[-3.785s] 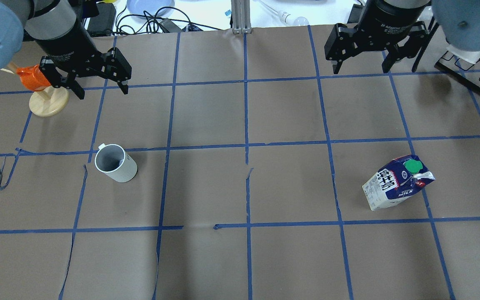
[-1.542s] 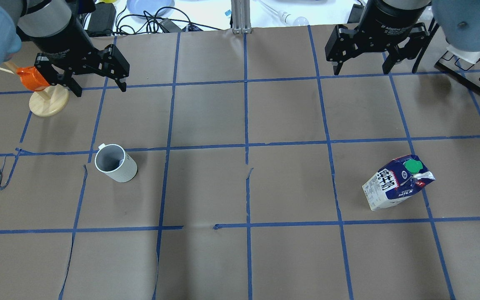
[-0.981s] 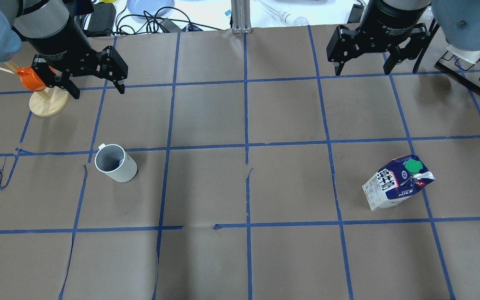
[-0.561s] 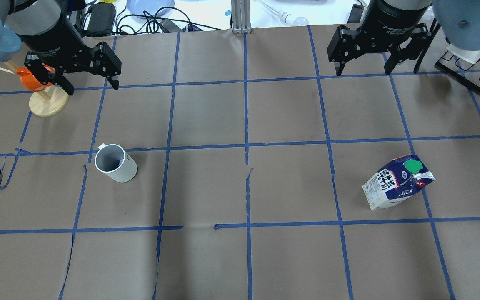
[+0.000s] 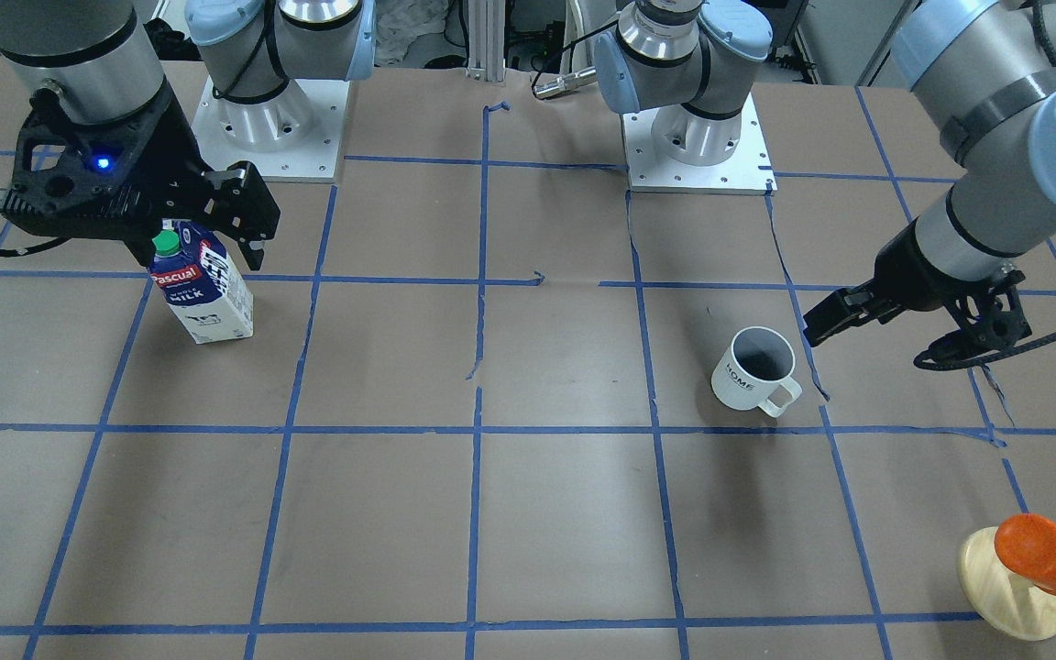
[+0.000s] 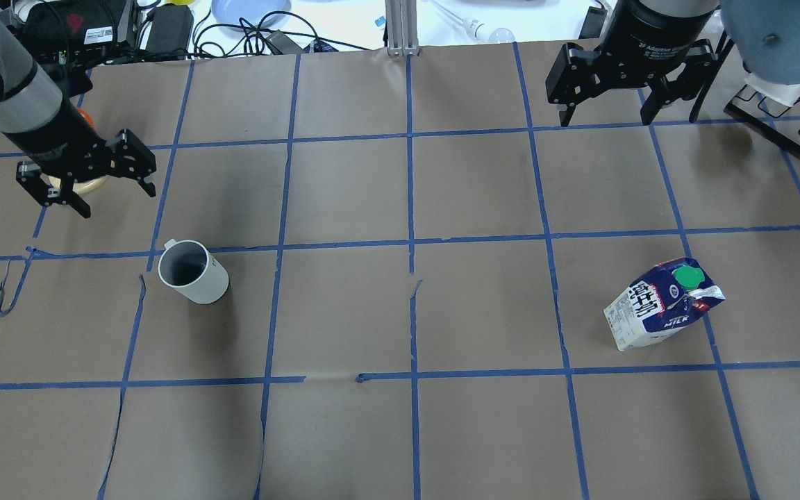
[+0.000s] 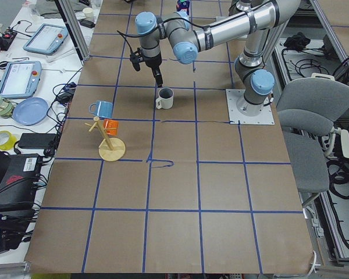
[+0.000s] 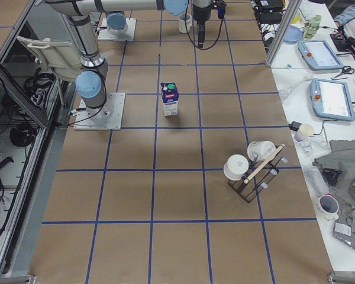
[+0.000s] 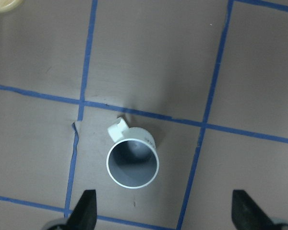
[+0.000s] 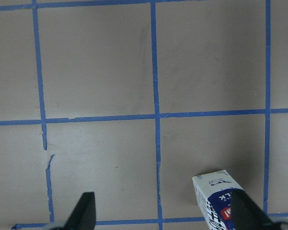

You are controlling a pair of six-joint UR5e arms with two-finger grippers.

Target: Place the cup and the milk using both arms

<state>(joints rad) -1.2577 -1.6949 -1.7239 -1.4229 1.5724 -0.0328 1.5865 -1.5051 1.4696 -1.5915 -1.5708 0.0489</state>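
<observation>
On the tabletop [image 6: 407, 430], your cup [image 6: 192, 272] stands upright on the robot's left half and the milk [image 6: 660, 305] upright on its right half, well apart. The left end effector [image 6: 119, 201] and right end effector [image 6: 605, 122] hang spread wide, empty. You're in the reach, I judge. Next, bring each down around its item, then close.

White cup [image 6: 193, 272] (grey inside), blue-white milk [image 6: 662, 304]

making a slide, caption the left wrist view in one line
Open left claw above a small white mug with dark grey inside, on a brown blue-taped table
</observation>
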